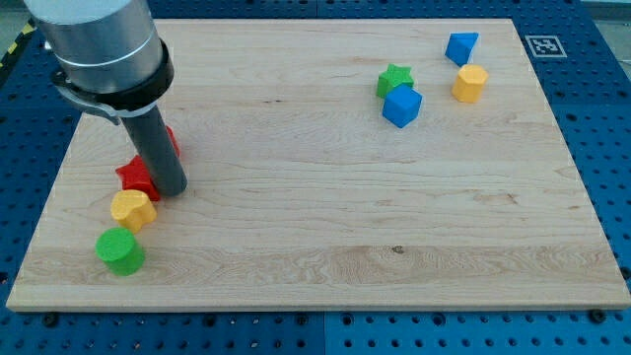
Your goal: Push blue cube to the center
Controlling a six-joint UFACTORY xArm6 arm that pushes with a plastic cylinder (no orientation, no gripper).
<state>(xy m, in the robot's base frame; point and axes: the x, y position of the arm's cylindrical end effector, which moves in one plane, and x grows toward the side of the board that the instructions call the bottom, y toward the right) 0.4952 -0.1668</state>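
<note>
Wooden board [325, 237] is lying flat on a blue perforated table [601, 79], filling most of the view; every place below is given relative to this board. A black-and-white marker tag [541, 44] is sitting at the board's top right corner. The arm's grey housing [99, 49] is hanging over the board's top left corner, its dark rod [158, 148] running down to the left side. My tip [170, 190] is resting on the board's left part, touching or just beside a red star [136, 177]; it is gripping nothing, being a bare rod. A second red block [173, 141], shape unclear, is showing partly behind the rod. Blue cube [402, 106] is sitting in the board's upper right part, well apart from my tip, touching a green star [394, 79]. Further toward the board's top right, a blue triangular block [460, 46] and a yellow hexagonal block [470, 84] are sitting close together. Near the board's lower left edge, a yellow block [132, 209] is lying just below the red star, and a green cylinder [120, 251] below that.
</note>
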